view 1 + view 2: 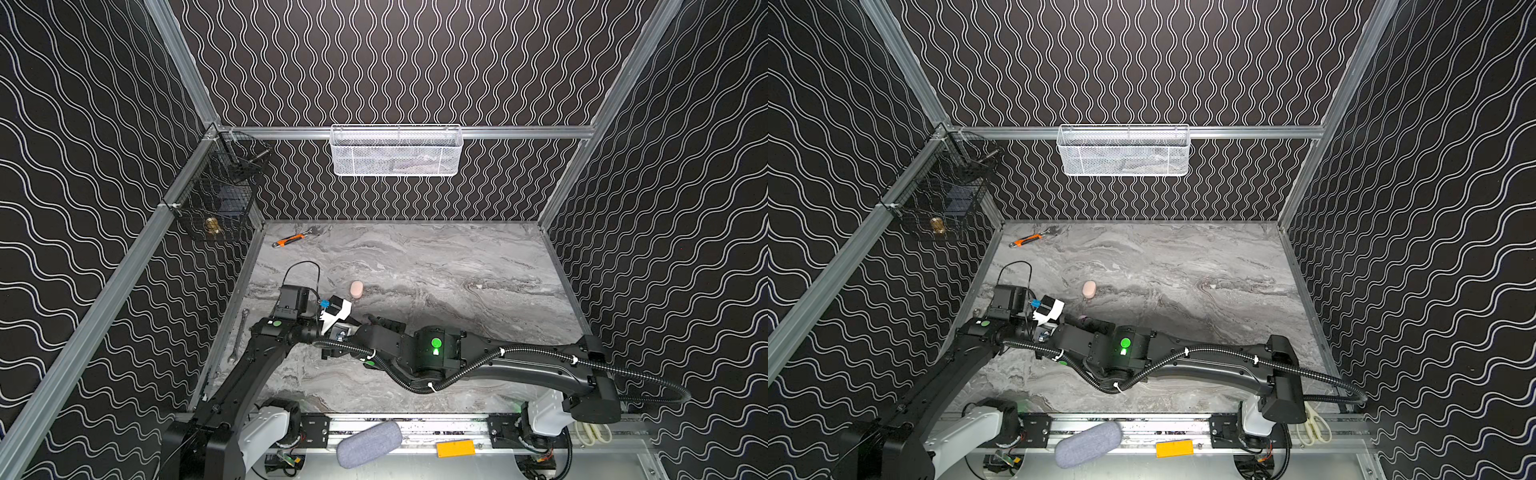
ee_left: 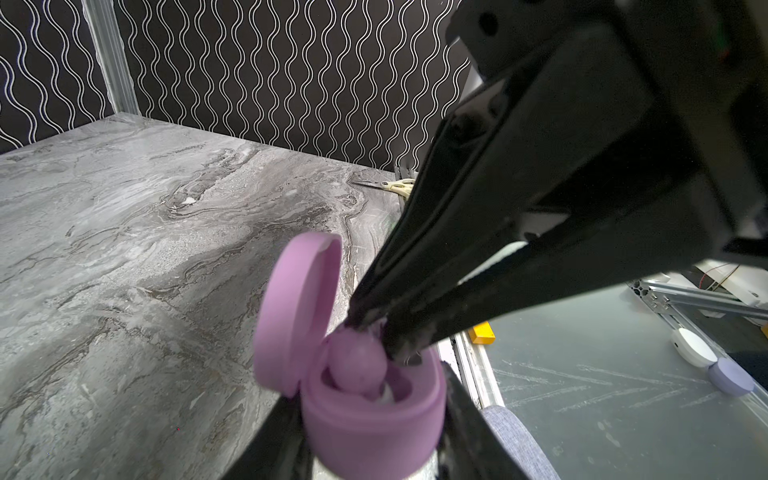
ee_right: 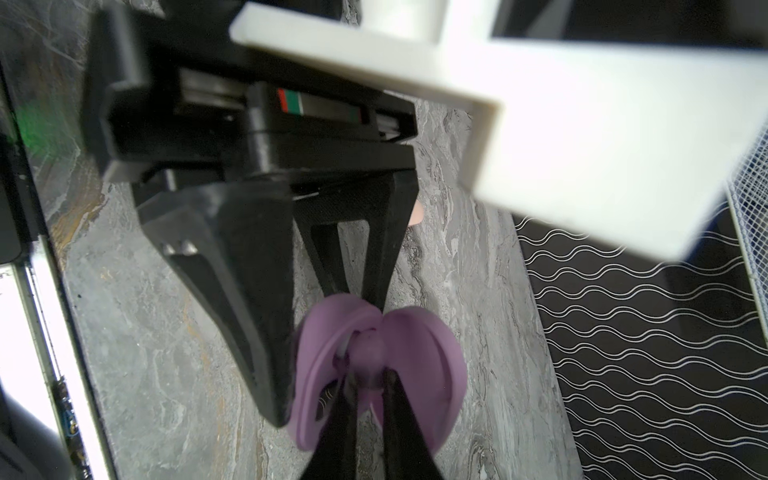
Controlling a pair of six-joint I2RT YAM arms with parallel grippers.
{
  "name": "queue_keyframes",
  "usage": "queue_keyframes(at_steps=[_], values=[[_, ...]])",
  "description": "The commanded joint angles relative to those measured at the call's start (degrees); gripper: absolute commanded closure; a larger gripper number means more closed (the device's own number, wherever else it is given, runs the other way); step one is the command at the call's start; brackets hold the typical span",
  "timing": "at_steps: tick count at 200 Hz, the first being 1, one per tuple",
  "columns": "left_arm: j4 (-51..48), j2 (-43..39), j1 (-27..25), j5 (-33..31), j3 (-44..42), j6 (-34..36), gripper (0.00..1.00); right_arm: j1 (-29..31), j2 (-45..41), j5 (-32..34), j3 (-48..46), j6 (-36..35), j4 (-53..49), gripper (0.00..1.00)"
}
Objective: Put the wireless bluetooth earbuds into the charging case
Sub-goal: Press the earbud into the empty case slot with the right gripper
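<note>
Bud-seating step: left jaws clamp the open lilac plastic charging case (image 2: pixel 374 432); right jaws pinch a rounded lilac-pink earbud (image 2: pixel 356 365) at its socket. Next, probably: press straight down, release.

Robot lab test cell. Aluminium extrusion frame (image 1: pixel 540 132), wavy-print wall panels (image 1: pixel 374 62) boxing in a marble-look tabletop (image 1: pixel 457 257). Left arm (image 1: pixel 249 374) and right arm (image 1: pixel 519 361) mounted on a front rail (image 1: pixel 415 428). White mesh basket (image 1: pixel 395 160) and black wire basket (image 1: pixel 216 199) hung on the frame. Adjustable wrench (image 1: pixel 291 240) and spanner (image 1: pixel 239 336) lying on the tabletop.
</note>
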Motion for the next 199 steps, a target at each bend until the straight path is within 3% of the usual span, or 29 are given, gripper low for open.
queue_keyframes(at_steps=[1,199], values=[[0.3,-0.1,-0.1,2.4,0.7,1.5,0.62,0.1,0.1,-0.7,0.3,-0.2,0.9,0.86],[-0.2,-0.1,-0.1,2.5,0.9,2.0,0.61,-0.1,-4.4,-3.8,-1.4,0.7,3.0,0.81]])
